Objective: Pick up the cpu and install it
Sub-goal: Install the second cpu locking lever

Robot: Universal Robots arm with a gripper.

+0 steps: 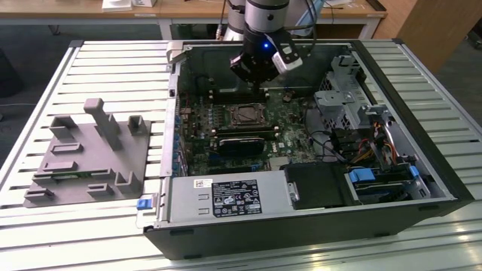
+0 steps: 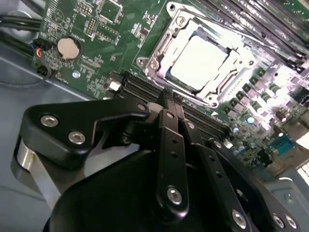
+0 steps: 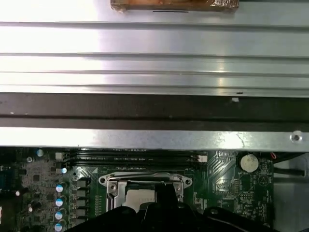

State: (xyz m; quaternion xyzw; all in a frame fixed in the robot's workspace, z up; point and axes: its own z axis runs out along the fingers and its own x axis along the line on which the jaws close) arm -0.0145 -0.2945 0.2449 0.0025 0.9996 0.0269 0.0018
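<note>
One cpu (image 2: 199, 62) sits seated in its socket (image 2: 159, 50) mid-motherboard (image 2: 96, 29), ready for clamping; the gripper (image 2: 166, 104) hovers above, clenched, grasping nothing.

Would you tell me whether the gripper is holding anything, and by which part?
Nothing: the gripper is shut and empty, and the cpu sits in the socket.

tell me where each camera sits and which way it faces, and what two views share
Exterior view: off the arm, above, looking down into the open computer case; the arm and end effector show.
Second wrist view: on the arm, looking past the end effector linkage at the cpu in its socket.
First wrist view: on the arm, facing the case wall and motherboard.
Both wrist views share the cpu.
</note>
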